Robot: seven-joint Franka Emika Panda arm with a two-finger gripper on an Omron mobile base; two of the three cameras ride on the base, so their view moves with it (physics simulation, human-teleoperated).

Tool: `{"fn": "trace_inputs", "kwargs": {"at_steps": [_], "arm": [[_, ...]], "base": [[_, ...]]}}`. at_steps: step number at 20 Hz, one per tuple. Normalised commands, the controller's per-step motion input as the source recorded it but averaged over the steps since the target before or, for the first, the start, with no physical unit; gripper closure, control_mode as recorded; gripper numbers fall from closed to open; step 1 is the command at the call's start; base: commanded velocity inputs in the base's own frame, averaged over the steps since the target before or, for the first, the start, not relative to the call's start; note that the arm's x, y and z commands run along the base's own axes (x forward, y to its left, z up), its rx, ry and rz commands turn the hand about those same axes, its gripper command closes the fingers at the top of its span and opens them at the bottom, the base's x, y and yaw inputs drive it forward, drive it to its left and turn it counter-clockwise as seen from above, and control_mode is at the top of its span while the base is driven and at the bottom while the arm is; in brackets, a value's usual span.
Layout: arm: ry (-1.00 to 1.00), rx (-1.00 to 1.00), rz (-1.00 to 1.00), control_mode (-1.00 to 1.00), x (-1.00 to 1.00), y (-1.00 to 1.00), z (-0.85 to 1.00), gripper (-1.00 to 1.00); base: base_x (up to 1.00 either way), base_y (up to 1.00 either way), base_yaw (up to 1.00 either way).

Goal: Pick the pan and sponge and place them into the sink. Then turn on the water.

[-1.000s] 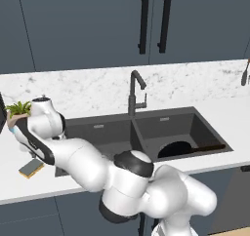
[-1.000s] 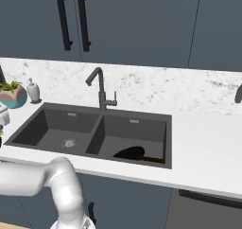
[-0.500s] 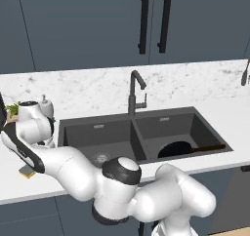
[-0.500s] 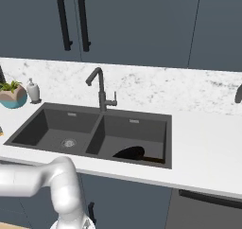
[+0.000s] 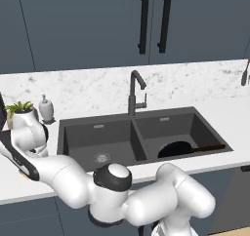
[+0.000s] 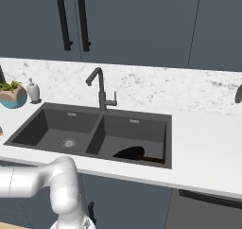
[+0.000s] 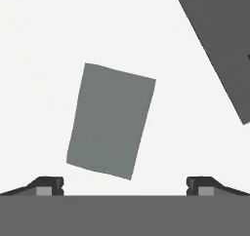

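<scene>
The sponge (image 7: 111, 120) shows a flat dark grey top on a plain white counter (image 7: 44, 45). The sink (image 5: 117, 137) is dark grey, and the pan (image 5: 177, 149) in it is black. The backsplash (image 5: 97, 86) is white marble with grey veins. The cabinets (image 5: 97, 25) are dark blue-grey with black handles (image 5: 154, 21). The plant pot (image 6: 13, 97) is teal and beige.
</scene>
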Motion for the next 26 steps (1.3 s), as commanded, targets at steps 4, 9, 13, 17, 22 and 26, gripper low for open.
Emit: {"fn": "trace_inputs", "kwargs": {"at_steps": [4,9,13,17,22,26], "arm": [[0.01,0.0,-0.15,-1.0,0.12,0.13,-0.18,-1.0],[0.0,0.0,-0.11,-1.0,0.21,0.08,-0.19,-1.0],[0.04,-0.02,-0.06,-1.0,0.21,0.08,-0.17,-1.0],[0.02,-0.03,-0.03,-1.0,0.11,0.03,-0.24,-1.0],[0.04,-0.05,-0.02,-1.0,0.12,0.09,-0.25,-1.0],[0.0,0.0,-0.03,-1.0,0.06,0.09,-0.3,-1.0]], "base": [[0.0,0.0,0.0],[0.0,0.0,0.0],[0.0,0.0,0.0],[0.0,0.0,0.0],[0.0,0.0,0.0],[0.0,0.0,0.0]]}}
